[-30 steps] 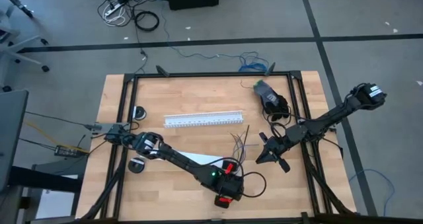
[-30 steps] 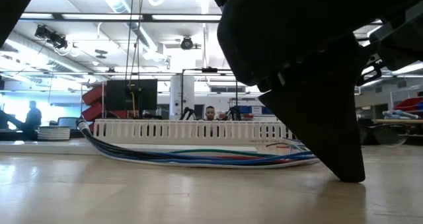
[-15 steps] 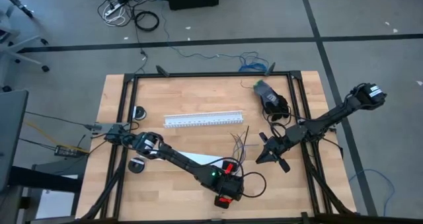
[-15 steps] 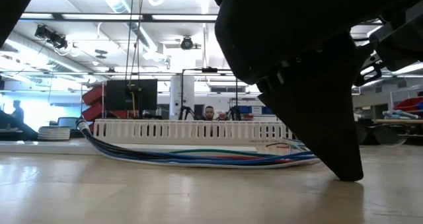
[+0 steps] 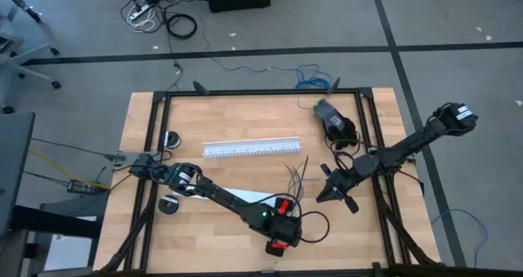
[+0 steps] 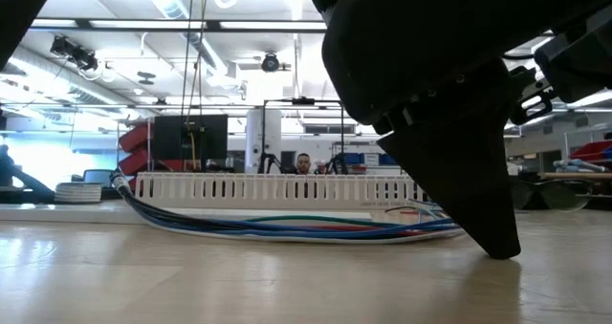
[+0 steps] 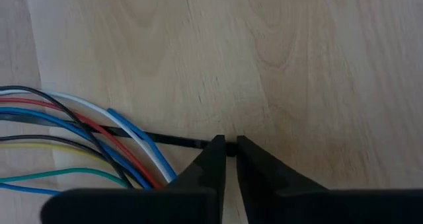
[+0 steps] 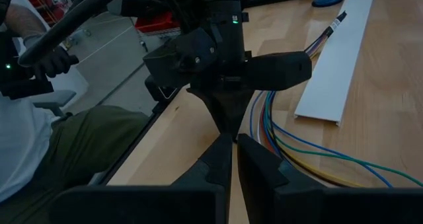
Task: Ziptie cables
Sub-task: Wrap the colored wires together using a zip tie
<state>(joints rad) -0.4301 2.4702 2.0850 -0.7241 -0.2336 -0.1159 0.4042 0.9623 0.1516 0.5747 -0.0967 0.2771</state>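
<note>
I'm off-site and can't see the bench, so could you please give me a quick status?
Left gripper down at the table, shut on the ziptie beside the cables. Right gripper shut, empty, nearby. Nothing in the way.

We are viewing a tabletop (image 7: pixel 297 59) of pale, smooth, matt wood with visible grain. The cables (image 7: pixel 86 145) are showing glossy plastic sheathing; the ziptie (image 7: pixel 178 140) is looking like thin black plastic. The left claw (image 7: pixel 230 148) is appearing matt black.

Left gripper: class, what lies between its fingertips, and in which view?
The end of the ziptie, pinched by the left gripper; the left wrist view shows it.
</note>
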